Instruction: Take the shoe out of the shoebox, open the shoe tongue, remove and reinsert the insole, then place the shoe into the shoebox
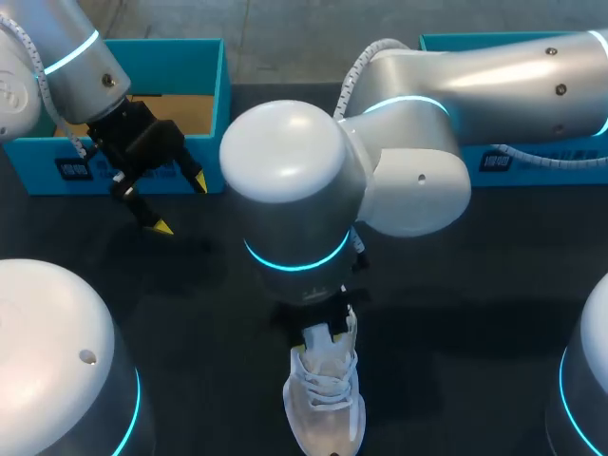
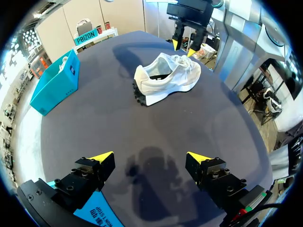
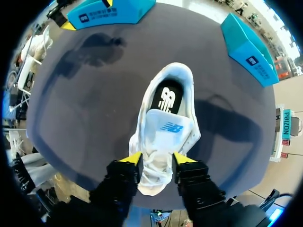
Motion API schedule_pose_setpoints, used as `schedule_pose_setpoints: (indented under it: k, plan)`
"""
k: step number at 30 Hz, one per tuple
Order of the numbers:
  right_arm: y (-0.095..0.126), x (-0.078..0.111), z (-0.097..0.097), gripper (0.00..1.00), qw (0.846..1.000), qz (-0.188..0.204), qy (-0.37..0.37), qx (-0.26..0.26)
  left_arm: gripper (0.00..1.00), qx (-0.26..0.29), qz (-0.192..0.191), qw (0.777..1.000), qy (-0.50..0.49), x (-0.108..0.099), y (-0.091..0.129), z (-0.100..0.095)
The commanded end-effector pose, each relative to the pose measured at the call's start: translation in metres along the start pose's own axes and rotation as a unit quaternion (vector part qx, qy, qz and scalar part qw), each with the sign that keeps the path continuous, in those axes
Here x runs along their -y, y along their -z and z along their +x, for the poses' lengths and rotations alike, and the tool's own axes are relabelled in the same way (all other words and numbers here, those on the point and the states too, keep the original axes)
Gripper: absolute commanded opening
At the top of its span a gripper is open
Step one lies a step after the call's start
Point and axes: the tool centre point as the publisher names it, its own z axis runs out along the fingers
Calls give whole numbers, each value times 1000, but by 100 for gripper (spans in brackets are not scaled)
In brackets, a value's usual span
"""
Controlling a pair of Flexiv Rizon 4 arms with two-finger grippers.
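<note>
- Head view: the white shoe is noted out on the dark table, standing on its sole, well apart from the open blue shoebox.
  - The right gripper is mostly hidden under its own wrist, directly over the shoe.
  - The left gripper is held far from the shoe, by the shoebox front, with its fingers spread and nothing between them.
  - A second blue box is set far off on the shoe's other side.
- Left wrist view: the left gripper is confirmed wide open and empty.
  - Broad bare table is seen between it and the shoe, so a free approach to the heel is judged possible.
  - The right gripper is seen poised at the shoe's lace end.
- Right wrist view: the right gripper is placed astride the shoe at its forefoot, with its fingers apart.
  - Firm contact on both sides cannot be made out, so no grip is assumed.
  - The tongue and the insole are exposed ahead of the fingers.
  - The tongue-opening step is judged in hand. A pinch on the tongue is called for next, probably with the heel steadied.
  - The table edge is seen near the shoe's toe, so pulls that way are judged risky.
</note>
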Motion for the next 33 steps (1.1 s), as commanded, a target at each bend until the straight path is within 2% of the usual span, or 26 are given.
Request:
schedule_pose_setpoints:
  k: [1,5,11,21,29,33]
  plan:
    - [-7,2,-1,10,982,-3,-186,-4,100,0,-1,1000,0,0,0,0]
    - [-5,2,-2,6,983,-4,-184,-4,100,0,-1,1000,0,0,0,0]
    - [-5,8,-5,11,982,2,-188,-1,100,0,-1,1000,0,0,0,0]
    - [-25,-10,-11,7,984,4,-177,-20,100,0,-1,1000,0,0,0,0]
    - [-36,-24,-17,0,985,6,-171,-29,100,0,-1,1000,0,0,0,0]
    - [-47,-33,-16,4,985,23,-167,-33,100,0,-1,1000,0,0,0,0]
